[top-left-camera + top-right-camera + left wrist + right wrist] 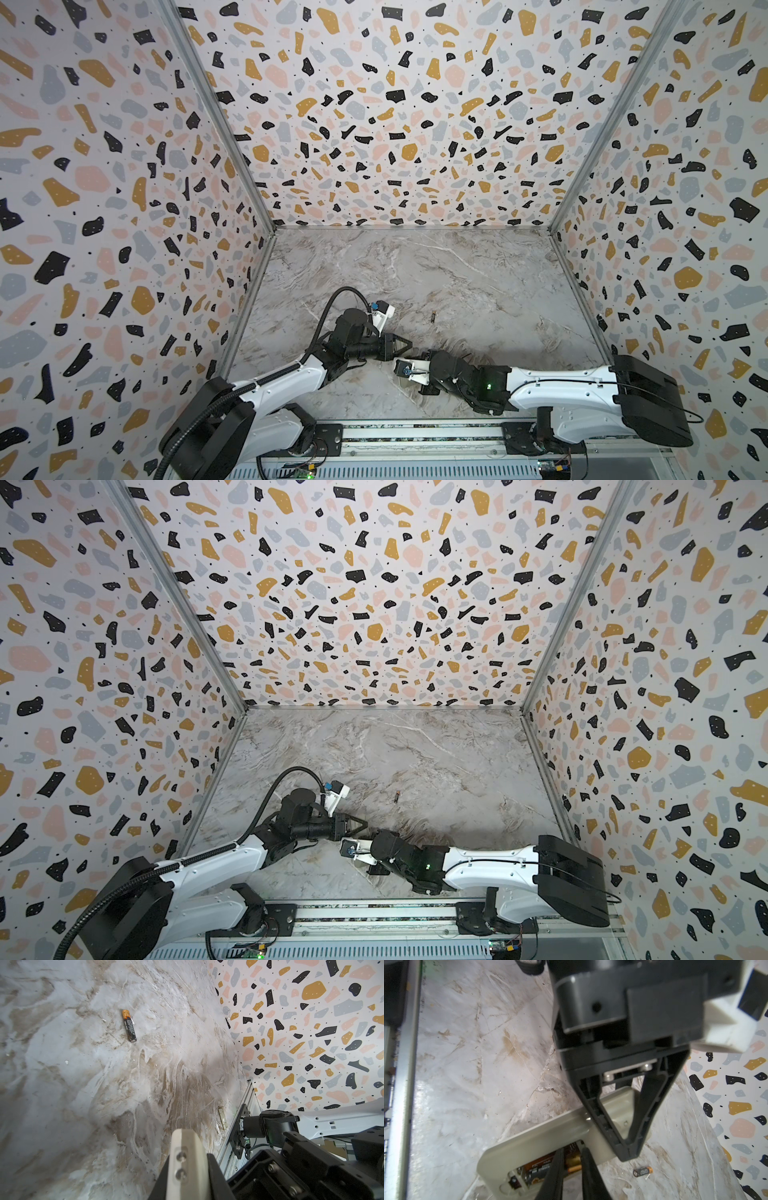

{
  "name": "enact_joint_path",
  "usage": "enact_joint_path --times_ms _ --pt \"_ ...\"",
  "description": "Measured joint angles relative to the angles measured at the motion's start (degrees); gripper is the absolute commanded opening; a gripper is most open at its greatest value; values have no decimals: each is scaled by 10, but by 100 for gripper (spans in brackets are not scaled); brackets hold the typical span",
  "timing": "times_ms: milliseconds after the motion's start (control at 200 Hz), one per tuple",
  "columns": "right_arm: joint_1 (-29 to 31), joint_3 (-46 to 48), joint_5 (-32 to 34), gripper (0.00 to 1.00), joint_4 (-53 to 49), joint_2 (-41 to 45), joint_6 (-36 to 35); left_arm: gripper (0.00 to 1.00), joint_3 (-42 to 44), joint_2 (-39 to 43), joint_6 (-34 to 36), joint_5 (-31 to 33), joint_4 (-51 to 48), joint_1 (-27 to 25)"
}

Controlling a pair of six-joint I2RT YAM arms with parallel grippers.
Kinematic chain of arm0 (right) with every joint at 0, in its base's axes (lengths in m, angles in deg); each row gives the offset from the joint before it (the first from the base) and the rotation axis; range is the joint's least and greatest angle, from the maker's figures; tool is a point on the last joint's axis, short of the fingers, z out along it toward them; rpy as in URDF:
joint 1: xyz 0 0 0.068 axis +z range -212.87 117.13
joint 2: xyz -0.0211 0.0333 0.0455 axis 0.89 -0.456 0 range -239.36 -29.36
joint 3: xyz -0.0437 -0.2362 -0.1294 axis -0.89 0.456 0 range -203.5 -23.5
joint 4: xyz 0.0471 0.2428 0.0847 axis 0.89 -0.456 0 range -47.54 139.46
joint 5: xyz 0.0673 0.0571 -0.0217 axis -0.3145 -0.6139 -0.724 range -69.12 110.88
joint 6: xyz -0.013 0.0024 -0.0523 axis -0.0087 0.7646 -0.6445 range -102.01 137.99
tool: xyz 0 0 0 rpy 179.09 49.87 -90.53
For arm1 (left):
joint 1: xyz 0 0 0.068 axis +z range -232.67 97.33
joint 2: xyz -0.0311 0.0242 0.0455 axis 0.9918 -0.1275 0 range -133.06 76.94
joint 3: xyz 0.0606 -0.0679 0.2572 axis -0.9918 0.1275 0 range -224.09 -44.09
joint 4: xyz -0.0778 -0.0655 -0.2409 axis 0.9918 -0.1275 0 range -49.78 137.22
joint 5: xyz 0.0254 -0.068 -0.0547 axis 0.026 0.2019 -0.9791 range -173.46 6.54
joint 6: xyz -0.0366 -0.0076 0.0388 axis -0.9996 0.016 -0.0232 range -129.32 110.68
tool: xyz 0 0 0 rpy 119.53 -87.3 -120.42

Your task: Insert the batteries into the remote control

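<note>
right gripper (572,1150) hangs over the remote control (546,1138), back up at near centre, jaws a slit apart around the seated battery (537,1172); pinching or not, i cannot tell; left gripper (408,344), just beyond, is clamped on the remote's other end; farther off, slightly right, a loose battery (432,317) lies on the table (415,270).

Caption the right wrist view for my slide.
Left gripper holds the remote control, one battery inside; a loose battery lies nearby.
</note>
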Motion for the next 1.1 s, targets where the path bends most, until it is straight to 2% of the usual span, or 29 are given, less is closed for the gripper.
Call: enact_joint_path --times_ms 521,721,1101 --pt "14 0 36 15 -11 14 -5 0 0 4 -1 -13 12 1" --pt "24 0 40 12 -45 9 -3 0 0 4 0 -1 25 5" --pt "26 1 59 13 -49 8 -2 0 0 4 0 6 29 6"
